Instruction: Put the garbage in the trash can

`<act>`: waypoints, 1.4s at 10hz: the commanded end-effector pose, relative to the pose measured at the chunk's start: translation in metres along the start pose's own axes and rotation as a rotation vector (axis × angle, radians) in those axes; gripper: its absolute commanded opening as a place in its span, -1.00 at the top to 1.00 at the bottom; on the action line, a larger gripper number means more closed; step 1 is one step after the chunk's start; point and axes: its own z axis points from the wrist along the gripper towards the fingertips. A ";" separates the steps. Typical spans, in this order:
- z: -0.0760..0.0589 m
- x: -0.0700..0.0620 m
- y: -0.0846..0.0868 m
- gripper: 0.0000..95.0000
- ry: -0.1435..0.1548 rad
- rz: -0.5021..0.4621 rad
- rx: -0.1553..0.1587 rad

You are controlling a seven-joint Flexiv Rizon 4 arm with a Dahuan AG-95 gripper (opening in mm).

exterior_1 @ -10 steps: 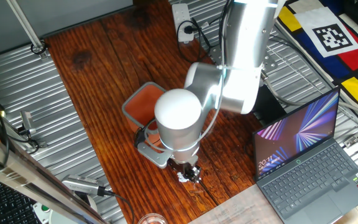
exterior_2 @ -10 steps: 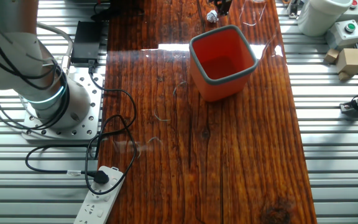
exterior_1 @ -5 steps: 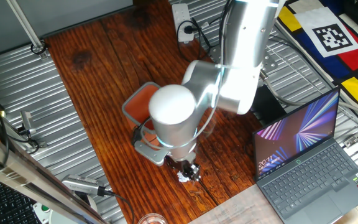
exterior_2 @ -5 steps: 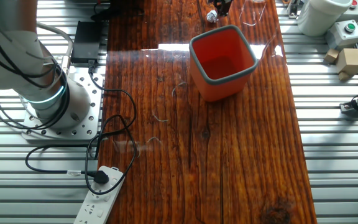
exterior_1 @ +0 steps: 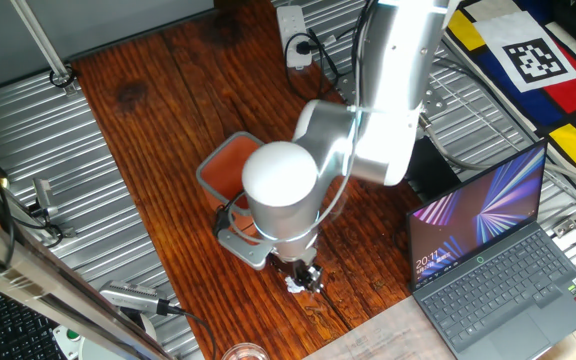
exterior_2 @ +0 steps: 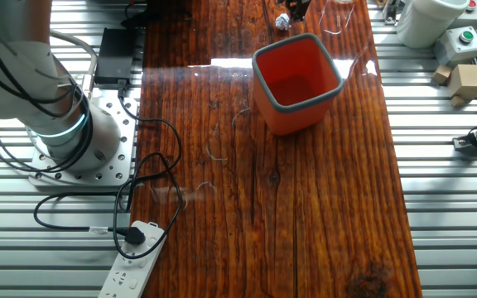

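The garbage, a small white paper wad (exterior_1: 295, 286), lies on the wooden table near its edge; it also shows in the other fixed view (exterior_2: 282, 22). My gripper (exterior_1: 305, 272) is right at the wad, its dark fingertips (exterior_2: 297, 8) a little above it. The arm hides most of the gripper, and the frame edge cuts it off in the other view, so I cannot tell how the jaws stand. The trash can, a terracotta-orange pot (exterior_2: 296, 79) (exterior_1: 220, 168), stands upright and empty a short way from the wad, partly hidden behind the arm.
An open laptop (exterior_1: 493, 262) sits beside the table. A clear glass (exterior_1: 243, 352) stands at the table's near end. A power strip (exterior_2: 135, 261) and black cable (exterior_2: 143, 178) lie by the arm's base (exterior_2: 65, 141). Boxes and a white container (exterior_2: 429, 21) stand off the table.
The arm's wrist has swayed slightly to the left and partly back. The wad and the trash can have not moved.
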 end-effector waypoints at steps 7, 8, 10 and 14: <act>0.024 -0.001 -0.003 -0.20 -0.040 0.007 0.023; 0.026 -0.001 -0.003 -0.20 -0.043 0.007 0.025; 0.028 0.000 -0.004 0.60 -0.057 0.015 0.032; 0.029 0.000 -0.004 1.00 -0.062 0.013 0.034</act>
